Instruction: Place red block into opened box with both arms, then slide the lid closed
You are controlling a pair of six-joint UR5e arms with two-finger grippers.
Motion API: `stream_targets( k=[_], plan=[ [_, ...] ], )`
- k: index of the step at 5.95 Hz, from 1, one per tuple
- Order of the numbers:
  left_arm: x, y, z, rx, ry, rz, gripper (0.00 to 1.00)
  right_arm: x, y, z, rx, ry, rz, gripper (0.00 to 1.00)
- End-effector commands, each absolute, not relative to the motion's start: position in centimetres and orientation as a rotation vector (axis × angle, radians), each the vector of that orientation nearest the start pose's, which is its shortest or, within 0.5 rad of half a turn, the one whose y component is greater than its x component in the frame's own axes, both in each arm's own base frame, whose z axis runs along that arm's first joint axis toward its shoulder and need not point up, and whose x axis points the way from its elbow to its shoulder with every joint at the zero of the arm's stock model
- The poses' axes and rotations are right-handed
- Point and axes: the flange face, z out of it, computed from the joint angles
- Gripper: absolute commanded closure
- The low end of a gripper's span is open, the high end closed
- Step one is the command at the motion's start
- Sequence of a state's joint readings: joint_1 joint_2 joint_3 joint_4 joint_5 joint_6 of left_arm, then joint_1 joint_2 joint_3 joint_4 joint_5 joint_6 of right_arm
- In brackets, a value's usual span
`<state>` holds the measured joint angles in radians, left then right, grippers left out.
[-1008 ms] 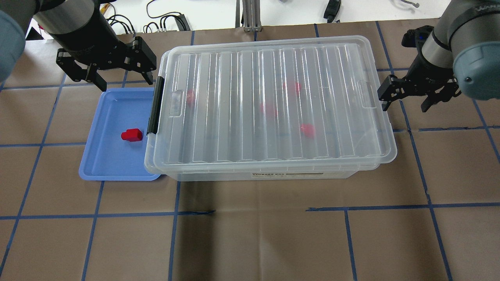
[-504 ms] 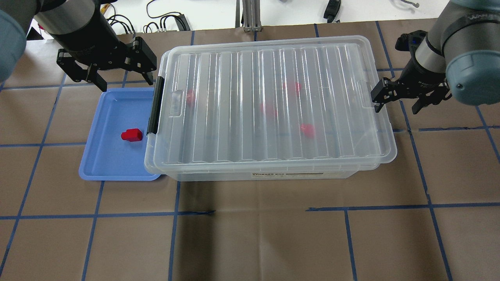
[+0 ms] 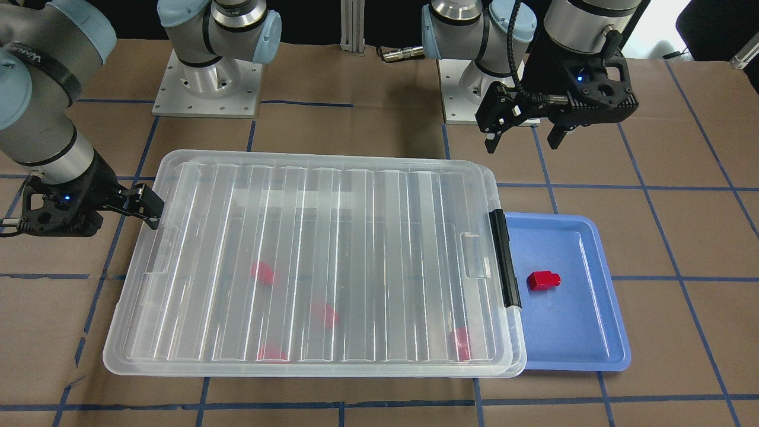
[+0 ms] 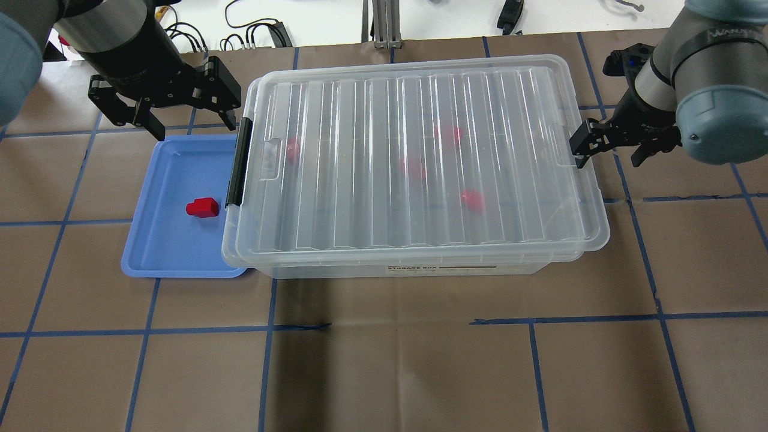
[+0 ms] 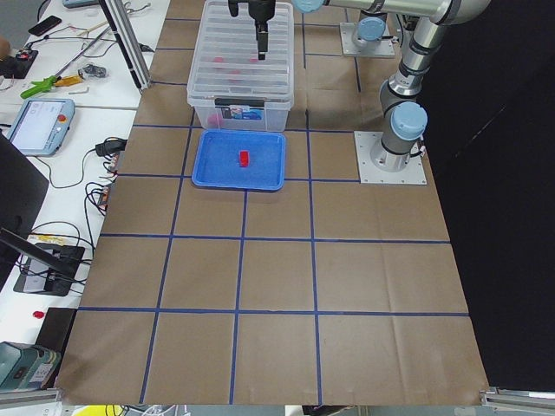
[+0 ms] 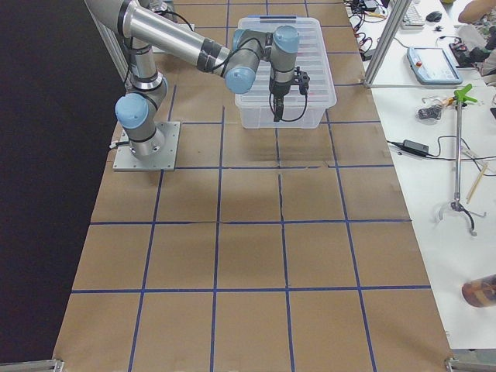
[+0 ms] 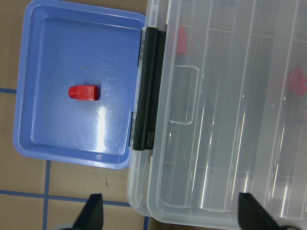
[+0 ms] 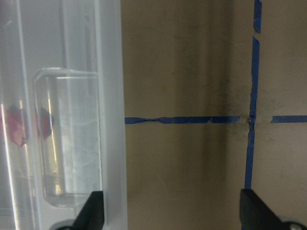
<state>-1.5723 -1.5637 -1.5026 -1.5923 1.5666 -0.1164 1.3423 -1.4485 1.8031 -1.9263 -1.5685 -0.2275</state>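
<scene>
A red block (image 4: pixel 202 207) (image 3: pixel 544 279) (image 7: pixel 84 92) lies in the blue tray (image 4: pixel 162 252) next to the box (image 4: pixel 420 269). The ribbed lid (image 4: pixel 420 108) (image 3: pixel 332 213) covers almost all of the box, and a strip of rim shows at the black latch (image 4: pixel 240 162) end. Several more red blocks (image 4: pixel 473 200) show blurred through the lid. My left gripper (image 4: pixel 193 127) (image 3: pixel 522 144) hangs open and empty over the tray's far edge. At the lid's other short end my right gripper (image 4: pixel 607 159) is open, one fingertip (image 3: pixel 151 216) against the lid's edge.
The tray (image 3: pixel 575 332) sits tight against the box's latch side. Both arm bases (image 3: pixel 207 89) stand on the robot's side of the table. An aluminium post (image 4: pixel 384 30) and cables lie past the far edge. Brown paper with blue tape lines surrounds the box.
My right gripper has moved in toward the lid's short end until one finger meets its edge. The left gripper, the lid and the blocks have stayed where they were.
</scene>
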Motion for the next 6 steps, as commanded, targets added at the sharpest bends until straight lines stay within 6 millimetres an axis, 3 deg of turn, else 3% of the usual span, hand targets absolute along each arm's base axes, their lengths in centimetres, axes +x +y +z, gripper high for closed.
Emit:
stream_targets(
  k=[1, 4, 6],
  plan=[
    [-13.5, -49.3, 52.3, -0.181, 3.143, -0.084, 0.02, 0.1, -53.6, 34.9, -0.073, 3.19, 0.008, 0.0],
    [-13.5, -49.2, 52.4, -0.178, 3.146, -0.086, 0.02, -2.4, -53.7, 35.0, -0.025, 3.255, 0.002, 0.0],
    [-13.5, -49.1, 52.4, -0.171, 3.147, -0.086, 0.02, -6.9, -53.3, 35.1, -0.087, 3.251, 0.014, 0.0]
  ],
)
